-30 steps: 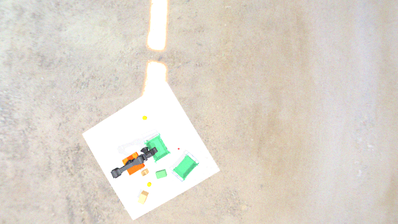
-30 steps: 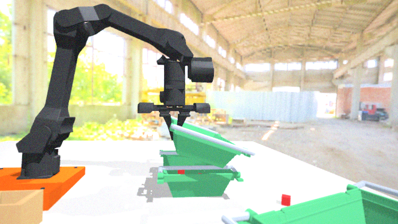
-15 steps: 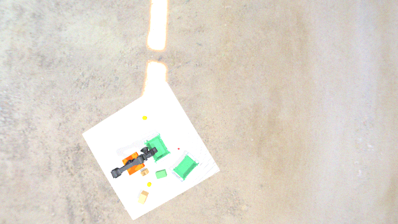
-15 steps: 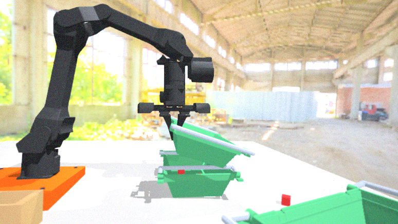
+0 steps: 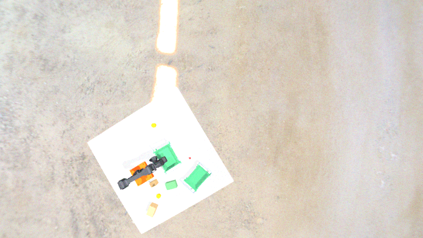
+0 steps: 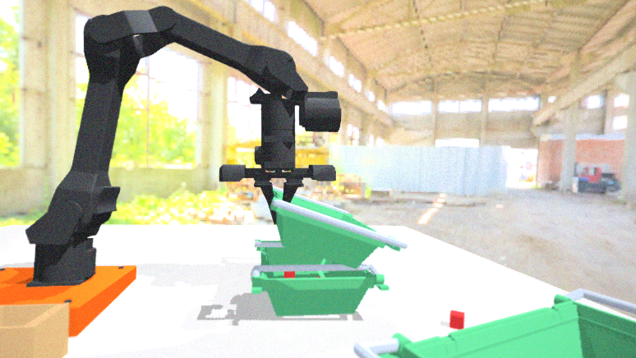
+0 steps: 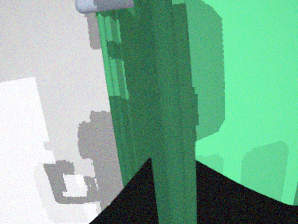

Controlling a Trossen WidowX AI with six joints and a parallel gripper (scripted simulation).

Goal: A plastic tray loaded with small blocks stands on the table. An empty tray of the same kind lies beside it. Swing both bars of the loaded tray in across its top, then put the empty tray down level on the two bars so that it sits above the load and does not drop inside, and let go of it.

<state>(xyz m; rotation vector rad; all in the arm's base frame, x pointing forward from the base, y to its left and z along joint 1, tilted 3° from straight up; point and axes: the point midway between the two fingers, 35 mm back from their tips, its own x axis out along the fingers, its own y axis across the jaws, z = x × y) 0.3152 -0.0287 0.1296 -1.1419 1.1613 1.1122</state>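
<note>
My gripper (image 6: 278,202) (image 5: 162,161) (image 7: 166,164) is shut on the side wall of the empty green tray (image 6: 320,236) (image 5: 169,151) (image 7: 260,63). The tray hangs tilted, with its held side high and its far side low. It is right above the loaded green tray (image 6: 311,296), which stands on the white table (image 6: 444,275) (image 5: 177,124). A red block (image 6: 289,274) shows inside the loaded tray. Two grey wire bars lie across its top: the near bar (image 6: 311,268) and the far bar (image 6: 268,244). The empty tray's low edge is close to the bars; I cannot tell if it touches them.
A third green tray (image 6: 511,333) (image 5: 197,176) lies to the right. A loose red block (image 6: 457,318) lies near it. A small green box (image 5: 171,185), two cardboard boxes (image 5: 153,183) (image 5: 152,209) (image 6: 30,328) and two yellow balls (image 5: 153,125) (image 5: 158,195) are on the table. The arm stands on an orange base (image 6: 89,289).
</note>
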